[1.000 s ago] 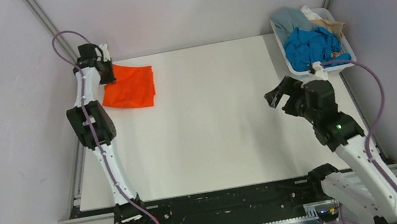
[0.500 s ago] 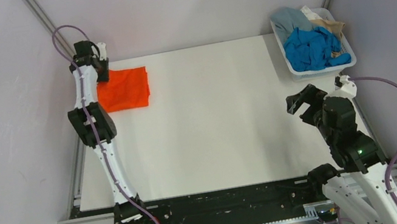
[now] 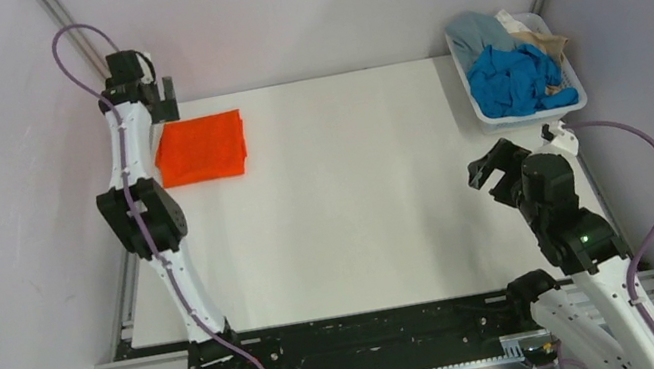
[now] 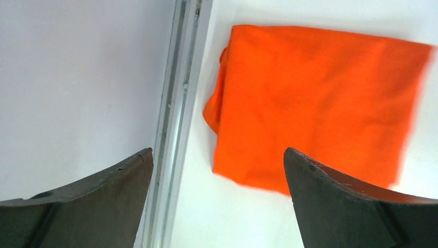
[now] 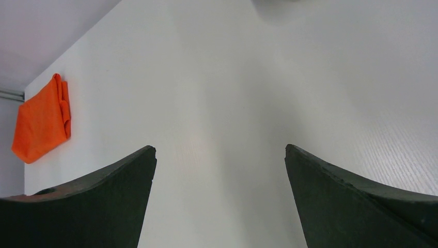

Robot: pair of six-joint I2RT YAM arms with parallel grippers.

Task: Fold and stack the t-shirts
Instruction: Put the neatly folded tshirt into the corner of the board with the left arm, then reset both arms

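A folded orange t-shirt (image 3: 202, 148) lies flat at the table's far left corner, also seen in the left wrist view (image 4: 315, 98) and small in the right wrist view (image 5: 42, 125). My left gripper (image 3: 152, 100) hangs open just behind the shirt's far left corner, nothing between its fingers (image 4: 218, 155). Blue (image 3: 513, 79), grey-blue (image 3: 475, 29) and beige (image 3: 541, 39) t-shirts lie crumpled in the white basket (image 3: 534, 115) at the far right. My right gripper (image 3: 492, 173) stands open over bare table in front of the basket, empty (image 5: 219, 150).
A metal rail (image 4: 178, 119) runs along the table's left edge beside the orange shirt. Grey walls close in the left, back and right sides. The arm bases sit on the black strip (image 3: 379, 328) at the near edge.
My left gripper opened, let go of the orange shirt and lifted back; the shirt now lies flat and squared. My right arm drew back from the basket toward the near right.
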